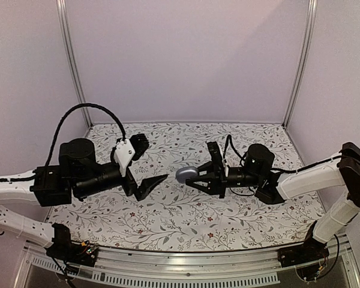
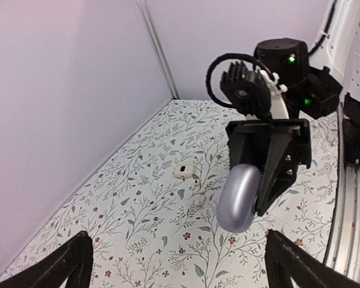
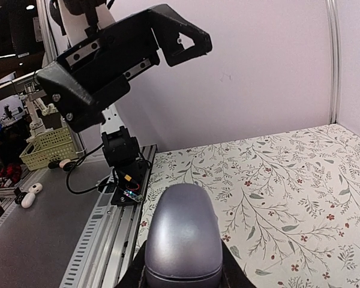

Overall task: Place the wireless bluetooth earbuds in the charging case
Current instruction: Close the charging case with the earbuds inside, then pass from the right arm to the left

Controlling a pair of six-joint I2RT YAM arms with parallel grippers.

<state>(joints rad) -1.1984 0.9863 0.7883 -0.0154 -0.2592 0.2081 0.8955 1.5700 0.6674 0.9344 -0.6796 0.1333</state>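
Top external view: the right gripper (image 1: 195, 175) is clamped on the case (image 1: 183, 174) and holds it near the centre of the table (image 1: 240, 210), apparently clear of the surface. The left gripper (image 1: 151, 162) stands at 9 o'clock from the case, close but not touching. Its jaws are spread wide and hold nothing.

Left wrist view: the case hangs between the right jaws, rounded end down. No gap shows along its shell, so the lid is judged shut. One white earbud (image 2: 183, 170) lies on the table at 10 o'clock from the case, apart from both grippers. A small pale shape just beside it at 4 o'clock may be its stem or a second piece; the view is too small to tell. A second earbud is not identified in any view.

Right wrist view: the case fills the lower centre, gripped at its base. The spread left gripper sits at 11 o'clock above it.

Task status, as a judgement:
- Done: the case is secured in the right gripper.
- Not done: no earbud is inserted.
- Left: open the lid, pick up the earbud with the left gripper, seat it, locate and seat the other.
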